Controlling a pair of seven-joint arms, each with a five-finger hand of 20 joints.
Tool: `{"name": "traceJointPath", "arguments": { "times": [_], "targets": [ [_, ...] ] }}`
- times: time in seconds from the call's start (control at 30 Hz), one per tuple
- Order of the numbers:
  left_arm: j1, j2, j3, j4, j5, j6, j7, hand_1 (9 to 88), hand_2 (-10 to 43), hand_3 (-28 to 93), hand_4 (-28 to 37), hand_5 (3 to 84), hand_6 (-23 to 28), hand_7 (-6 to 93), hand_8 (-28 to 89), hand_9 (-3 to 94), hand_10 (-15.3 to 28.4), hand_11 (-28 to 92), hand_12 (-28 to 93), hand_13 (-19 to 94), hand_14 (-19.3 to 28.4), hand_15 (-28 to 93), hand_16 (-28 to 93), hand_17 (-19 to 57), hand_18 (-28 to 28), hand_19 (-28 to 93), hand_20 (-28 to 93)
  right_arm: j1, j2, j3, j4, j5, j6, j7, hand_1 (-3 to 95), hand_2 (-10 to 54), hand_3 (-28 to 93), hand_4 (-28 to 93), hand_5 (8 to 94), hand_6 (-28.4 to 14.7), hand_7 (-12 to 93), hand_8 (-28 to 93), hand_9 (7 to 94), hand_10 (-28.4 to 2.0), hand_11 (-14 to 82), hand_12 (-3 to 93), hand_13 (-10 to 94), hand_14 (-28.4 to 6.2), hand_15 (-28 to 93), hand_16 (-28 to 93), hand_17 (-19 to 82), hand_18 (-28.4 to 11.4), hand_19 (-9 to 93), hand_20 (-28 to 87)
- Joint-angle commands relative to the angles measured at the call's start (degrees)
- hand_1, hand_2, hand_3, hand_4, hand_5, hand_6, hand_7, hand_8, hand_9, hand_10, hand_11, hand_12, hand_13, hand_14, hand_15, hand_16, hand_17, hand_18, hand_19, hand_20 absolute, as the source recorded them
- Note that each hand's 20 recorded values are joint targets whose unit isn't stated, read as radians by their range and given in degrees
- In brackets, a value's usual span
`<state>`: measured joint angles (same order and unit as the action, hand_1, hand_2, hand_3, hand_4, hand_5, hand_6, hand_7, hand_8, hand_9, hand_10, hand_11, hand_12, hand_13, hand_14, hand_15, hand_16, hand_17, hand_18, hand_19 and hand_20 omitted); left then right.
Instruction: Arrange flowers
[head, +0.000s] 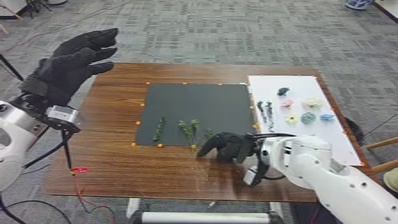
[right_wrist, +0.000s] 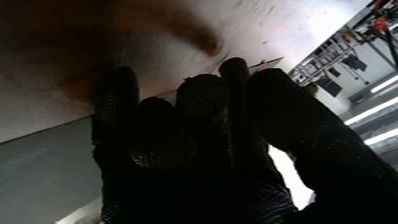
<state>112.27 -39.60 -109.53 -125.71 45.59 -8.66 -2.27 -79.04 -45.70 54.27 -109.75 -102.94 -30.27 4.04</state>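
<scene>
"What did the head view show?"
"The left hand (head: 67, 70) hung at the upper left of the frame, empty, its fingers loosely straight. A pale label (head: 64, 116) sat at its wrist, and a red tag (head: 80, 170) lay at the lower left; I couldn't make out the print on either."
"And the right hand (head: 228, 146)?"
"Low, right of centre, over the table (head: 107, 175), beside the lower edge of the dark mat (head: 191, 100). Its fingers were slightly bent but open; I couldn't tell if they had hold of anything."
"The flowers?"
"Green sprigs (head: 187, 129) lay on the mat's lower part. Pink (head: 287, 103), cream (head: 312, 102), yellow (head: 291, 119) and blue (head: 326, 117) blooms lay on the white sheet (head: 329, 135) at the right, with dark stems (head: 269, 111) along its left side."
"What about the right wrist view?"
"There the right hand (right_wrist: 204, 165) had its fingers partly curled near the shiny tabletop. Its grip was too dark to judge."
</scene>
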Motion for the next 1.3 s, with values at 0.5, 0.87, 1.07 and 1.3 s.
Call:
{"name": "traceJointPath", "arguments": {
  "times": [0.5,0.87,1.07,1.3],
  "targets": [
    [0.11,-0.37,0.26,-0.2,-0.31,0.01,-0.35,25.0,-9.2,63,-28.3,19.1,1.3,19.8,-9,11.5,7.7,20,19,3,10.6,37,-6,-12.3,19.0,33,11,2.32,-2.01,-3.43,0.5,-3.78,5.65,3.45,19.1,15.0,93,-4,38.9,-0.5,14,-12,72.5,-13.9,64.2,48.1,71,-14.1,87,40,29,-21.8,76,43],
    [0.24,-0.42,0.21,-0.25,-0.3,0.14,-0.3,25.1,-9.2,63,-28.3,19.2,1.4,19.8,-9,11.5,7.7,20,19,3,10.6,37,-6,-12.4,19.0,33,11,4.83,-2.02,-5.42,1.8,-4.87,6.56,5.07,16.5,17.0,93,-4,38.7,-1.4,14,-11,73.7,-14.2,67.5,41.4,72,-14.1,87,39,29,-21.8,77,43],
    [-0.05,-0.39,0.52,-0.13,-0.4,0.15,-0.39,25.1,-9.2,63,-28.3,19.1,1.3,19.7,-9,11.5,7.7,20,19,3,10.6,37,-6,-12.3,19.0,33,11,9.15,-2.97,-9.42,5.08,-6.17,7.73,6.49,16.5,16.9,93,-4,39.0,-1.6,13,-11,73.8,-14.0,67.9,40.2,72,-14.0,87,39,29,-22.0,77,43],
    [-0.66,-0.37,1.11,0.06,-0.42,0.02,-0.5,25.0,-9.2,63,-28.3,19.1,1.4,19.7,-9,11.5,7.7,20,19,3,10.6,37,-6,-12.4,19.1,33,11,12.77,-3.82,-11.66,7.73,-8.07,8.18,7.52,16.2,17.0,93,-4,38.9,-1.9,13,-11,74.0,-14.0,68.2,39.7,72,-14.0,87,39,29,-21.9,77,43]
  ]
}}
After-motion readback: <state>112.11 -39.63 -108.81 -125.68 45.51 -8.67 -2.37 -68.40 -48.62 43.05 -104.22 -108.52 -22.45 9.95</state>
